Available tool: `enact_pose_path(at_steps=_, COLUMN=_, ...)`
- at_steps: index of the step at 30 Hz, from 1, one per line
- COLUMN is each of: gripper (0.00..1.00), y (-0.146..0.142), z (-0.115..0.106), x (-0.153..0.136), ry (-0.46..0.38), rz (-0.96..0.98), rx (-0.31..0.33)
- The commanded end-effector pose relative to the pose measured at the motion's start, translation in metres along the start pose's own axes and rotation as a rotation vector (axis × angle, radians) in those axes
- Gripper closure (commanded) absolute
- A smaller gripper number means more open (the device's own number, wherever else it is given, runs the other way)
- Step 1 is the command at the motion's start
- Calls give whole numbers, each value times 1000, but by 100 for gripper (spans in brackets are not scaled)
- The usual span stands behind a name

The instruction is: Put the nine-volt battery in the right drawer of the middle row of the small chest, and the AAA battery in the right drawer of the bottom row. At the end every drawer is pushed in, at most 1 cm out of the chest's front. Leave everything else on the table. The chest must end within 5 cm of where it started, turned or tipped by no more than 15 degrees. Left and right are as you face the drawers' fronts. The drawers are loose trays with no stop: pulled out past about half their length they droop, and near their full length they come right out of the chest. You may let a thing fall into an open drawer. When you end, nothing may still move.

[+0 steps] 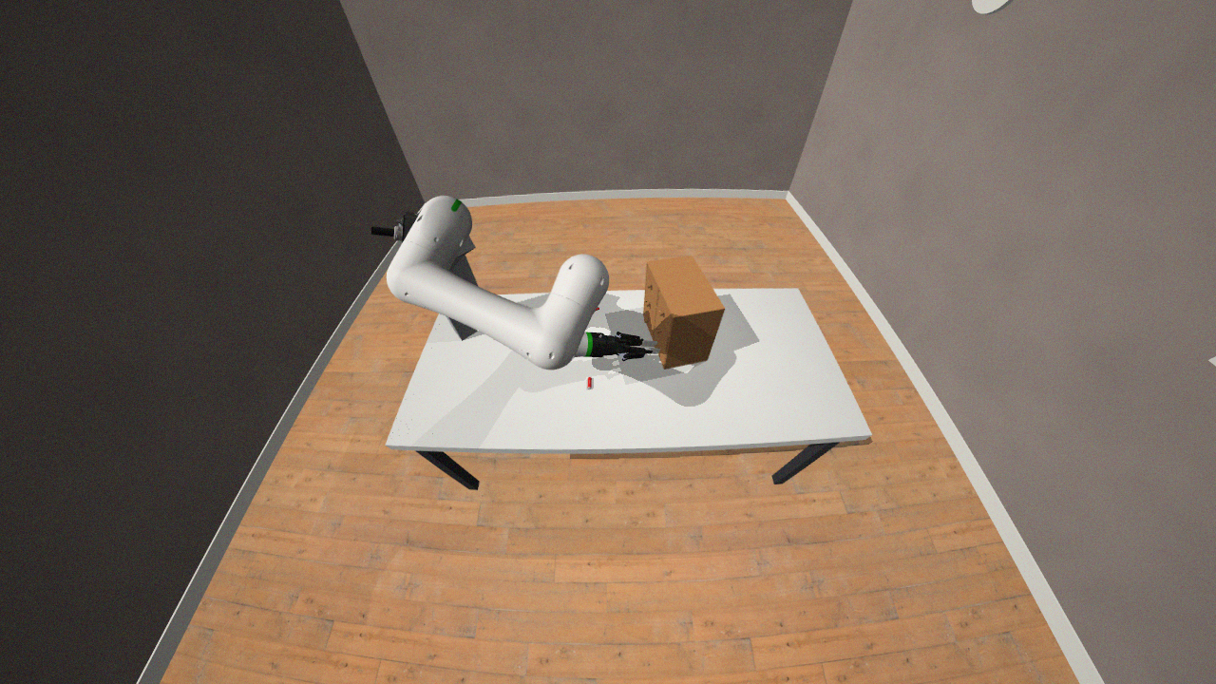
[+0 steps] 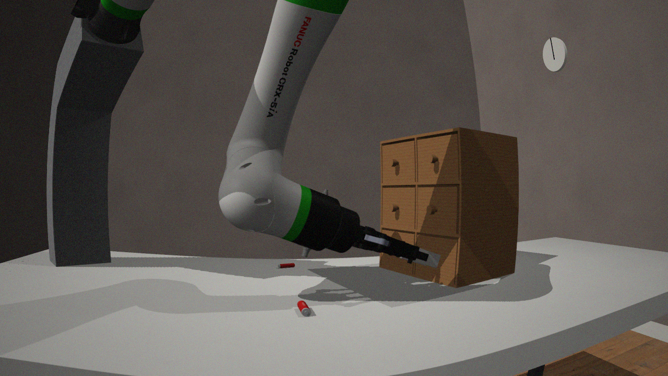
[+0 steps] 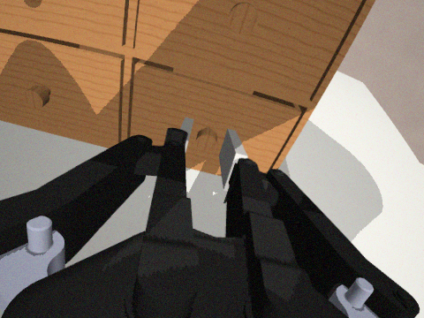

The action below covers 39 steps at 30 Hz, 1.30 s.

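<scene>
The nine-volt battery can't be made out in any of your views; it may be out of sight or inside a drawer, and you can't tell which. Reading the top view as a clock face centred on your gripper (image 1: 650,347) (image 2: 438,259) (image 3: 207,152), the chest (image 1: 690,340) (image 2: 488,206) (image 3: 128,53) stands towards 2 o'clock on the table (image 1: 748,416) (image 2: 210,336) (image 3: 393,132). One red cylinder (image 1: 589,382) (image 2: 302,307) lies at 8 o'clock, and a slimmer-looking one (image 1: 597,309) (image 2: 286,265) at 10. The slimmer may be your AAA, but check.

Your fingers are open only a little, with nothing clamped. Their pads flank the knob (image 3: 207,139) of the bottom right drawer (image 2: 445,247) (image 3: 159,102), with space on both sides, presumably so you can close on it and draw straight out. That narrow gap probably saves closing travel; the low, slanted wrist seems meant to reach the bottom row. Pull less than half the drawer's length, or it will droop.

The arm (image 1: 493,314) (image 2: 289,74) reads "FANUC Robot CRX-5iA", the brand in red and the rest in black. You can't read any label on the cylinders, and the drawer fronts show no writing.
</scene>
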<state>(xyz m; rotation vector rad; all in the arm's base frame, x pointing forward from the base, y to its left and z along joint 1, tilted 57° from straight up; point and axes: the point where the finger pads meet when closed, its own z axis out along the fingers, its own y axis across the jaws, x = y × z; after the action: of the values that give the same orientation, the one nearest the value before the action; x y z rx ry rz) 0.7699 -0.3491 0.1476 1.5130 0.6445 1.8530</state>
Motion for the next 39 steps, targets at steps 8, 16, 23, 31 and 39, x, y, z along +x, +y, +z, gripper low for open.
enact_pose_path(at_steps=8, gripper=80, y=0, z=0, x=0, ry=0, rz=0, rx=0)
enact_pose_path(at_steps=16, gripper=92, y=0, z=0, x=0, ry=0, rz=0, rx=0)
enact_pose_path(at_steps=23, gripper=92, y=0, z=0, x=0, ry=0, rz=0, rx=0)
enact_pose_path(at_steps=31, gripper=92, y=0, z=0, x=0, ry=0, rz=0, rx=0)
enact_pose_path(at_steps=39, gripper=92, y=0, z=0, x=0, ry=0, rz=0, rx=0)
